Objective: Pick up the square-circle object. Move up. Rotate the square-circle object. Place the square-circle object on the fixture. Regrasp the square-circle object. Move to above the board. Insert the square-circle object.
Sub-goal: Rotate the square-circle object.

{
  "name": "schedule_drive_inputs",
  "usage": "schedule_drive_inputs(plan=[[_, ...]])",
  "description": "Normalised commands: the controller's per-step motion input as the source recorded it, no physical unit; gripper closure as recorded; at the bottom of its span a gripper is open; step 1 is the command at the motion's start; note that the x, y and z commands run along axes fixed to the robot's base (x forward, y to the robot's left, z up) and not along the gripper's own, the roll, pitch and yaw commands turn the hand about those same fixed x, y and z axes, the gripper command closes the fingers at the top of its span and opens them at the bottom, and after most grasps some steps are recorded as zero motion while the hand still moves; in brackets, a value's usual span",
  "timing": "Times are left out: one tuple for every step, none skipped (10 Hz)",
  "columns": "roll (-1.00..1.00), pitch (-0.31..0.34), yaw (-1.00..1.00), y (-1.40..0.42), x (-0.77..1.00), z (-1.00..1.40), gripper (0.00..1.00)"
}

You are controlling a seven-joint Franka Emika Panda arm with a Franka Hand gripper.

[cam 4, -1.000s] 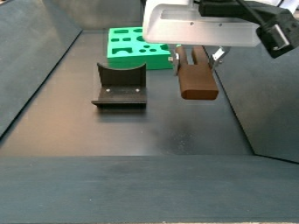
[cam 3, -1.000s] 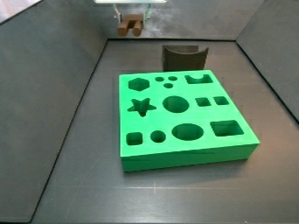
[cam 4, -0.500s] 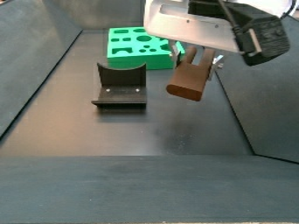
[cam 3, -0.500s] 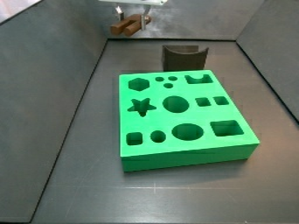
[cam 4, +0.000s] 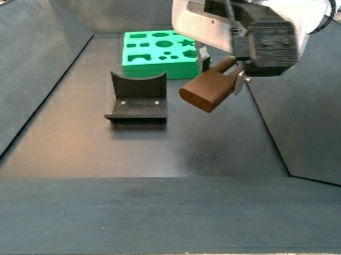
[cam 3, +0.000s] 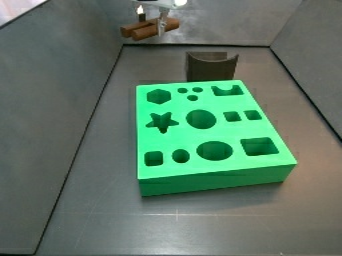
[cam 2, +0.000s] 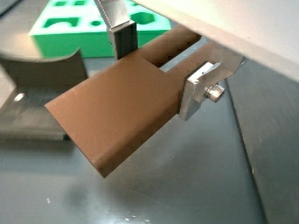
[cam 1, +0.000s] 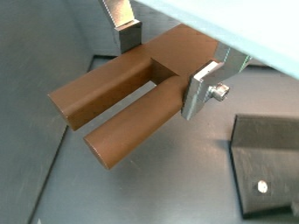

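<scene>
Gripper (cam 4: 226,72) clamps the tilted square-circle object (cam 4: 209,90) aloft.

The gripper (cam 4: 224,72) has a white boxy body with a black camera housing at its 3 o'clock side and a dark cable running over the top. Its flat silver plate fingers (cam 1: 205,86) are thin metal; one carries a bright hex-head screw (cam 2: 215,91) on an angled silver bracket.

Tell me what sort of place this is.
Likely a robot test cell for peg-insertion work, not a home or shop: a bare grey walled floor, a green board of shaped holes, a dark fixture, and the claw holding the brown square-circle object in the air.
</scene>
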Motion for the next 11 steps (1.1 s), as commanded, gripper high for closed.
schedule_drive_inputs(plan=[[0.00, -0.005, -1.00, 0.01, 0.03, -0.01, 1.00], [0.00, -0.006, -1.00, 0.01, 0.03, -0.01, 1.00], [0.00, -0.006, -1.00, 0.01, 0.03, -0.01, 1.00], [0.00, -0.006, -1.00, 0.01, 0.03, -0.01, 1.00], [0.00, -0.006, -1.00, 0.01, 0.03, -0.01, 1.00], [0.00, -0.006, -1.00, 0.02, 0.03, -0.01, 1.00], [0.00, -0.006, -1.00, 0.02, 0.03, -0.01, 1.00], [0.00, -0.007, -1.00, 0.02, 0.03, -0.01, 1.00], [0.00, -0.007, -1.00, 0.02, 0.03, -0.01, 1.00], [0.00, -0.007, -1.00, 0.02, 0.03, -0.01, 1.00], [0.00, -0.007, -1.00, 0.02, 0.03, -0.01, 1.00]])
